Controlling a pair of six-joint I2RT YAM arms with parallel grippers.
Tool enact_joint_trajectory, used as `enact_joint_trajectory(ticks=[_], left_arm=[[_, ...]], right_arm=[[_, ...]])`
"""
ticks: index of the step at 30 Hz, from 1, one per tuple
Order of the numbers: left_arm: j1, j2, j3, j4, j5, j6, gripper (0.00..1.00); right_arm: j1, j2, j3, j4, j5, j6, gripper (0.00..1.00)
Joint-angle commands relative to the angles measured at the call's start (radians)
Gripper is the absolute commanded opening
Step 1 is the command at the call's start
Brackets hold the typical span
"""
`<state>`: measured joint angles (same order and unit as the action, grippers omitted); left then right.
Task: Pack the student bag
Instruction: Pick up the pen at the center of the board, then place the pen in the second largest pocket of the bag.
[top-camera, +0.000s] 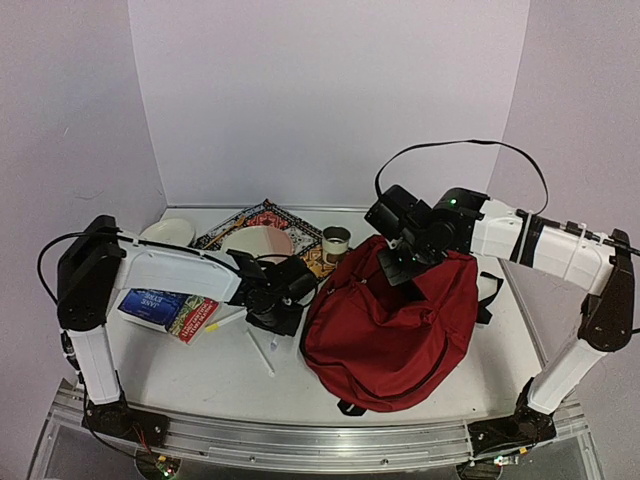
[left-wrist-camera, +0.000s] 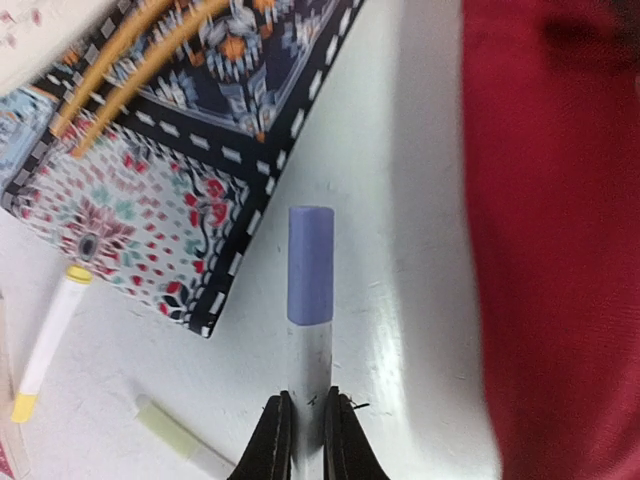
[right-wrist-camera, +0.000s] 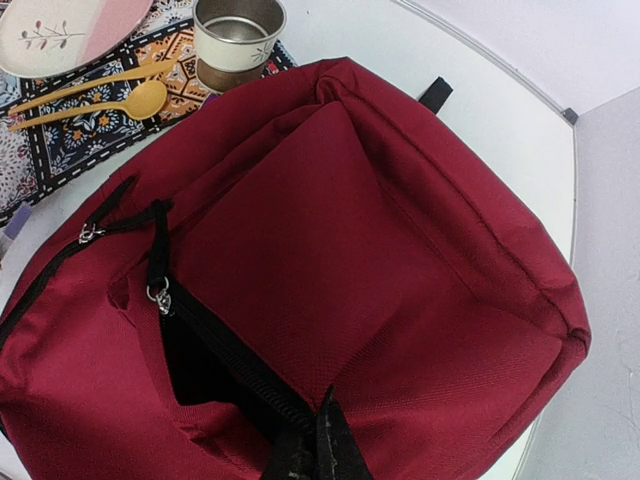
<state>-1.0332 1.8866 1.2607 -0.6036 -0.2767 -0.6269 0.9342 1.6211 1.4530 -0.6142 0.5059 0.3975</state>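
Observation:
The student bag (top-camera: 400, 320) is a big dark-red backpack lying on the table right of centre. Its front pocket opening (right-wrist-camera: 200, 370) gapes dark beside a black zipper. My right gripper (right-wrist-camera: 325, 450) is shut, pinching the red fabric at the edge of that opening, and in the top view it (top-camera: 405, 268) hangs over the bag's upper part. My left gripper (left-wrist-camera: 308, 440) is shut on the white barrel of a marker with a blue-violet cap (left-wrist-camera: 310, 265), low over the white table just left of the bag (left-wrist-camera: 560, 250). From above, that gripper (top-camera: 280, 315) sits beside the bag's left edge.
A patterned placemat (top-camera: 262, 222) at the back holds a plate (top-camera: 257, 243), a cup (right-wrist-camera: 238, 40) and a yellow spoon (right-wrist-camera: 100, 105). A book (top-camera: 170, 310) and a bowl (top-camera: 168, 232) lie at the left. A yellow-capped marker (left-wrist-camera: 45, 345) and a green-capped one (left-wrist-camera: 175, 435) lie loose.

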Motion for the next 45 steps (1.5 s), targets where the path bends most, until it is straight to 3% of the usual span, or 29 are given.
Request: enact_joint_trajectory(ticks=[1,9,18,29,45], left_arm=[[0.008,-0.163,-0.008,-0.001,-0.053,-0.071,0.00],[0.013,-0.331,-0.091,0.159,0.050,-0.152,0.00],[0.012,-0.384,-0.191,0.414,0.233,-0.232,0.00],[0.006,-0.299,-0.211,0.686,0.458,-0.347,0.00],[-0.041,-0.149,-0.136,0.759,0.548,-0.388,0.00]], right_arm=[[0.012,-0.026,0.055,-0.019,-0.003,0.061,0.00],[0.024,-0.006,0.061,-0.002,-0.041,0.134,0.00],[0.034,-0.013,0.040,0.064,-0.109,0.203,0.00],[0.044,-0.051,-0.048,0.159,-0.170,0.269,0.00],[0.055,-0.081,-0.119,0.285,-0.234,0.294,0.00]])
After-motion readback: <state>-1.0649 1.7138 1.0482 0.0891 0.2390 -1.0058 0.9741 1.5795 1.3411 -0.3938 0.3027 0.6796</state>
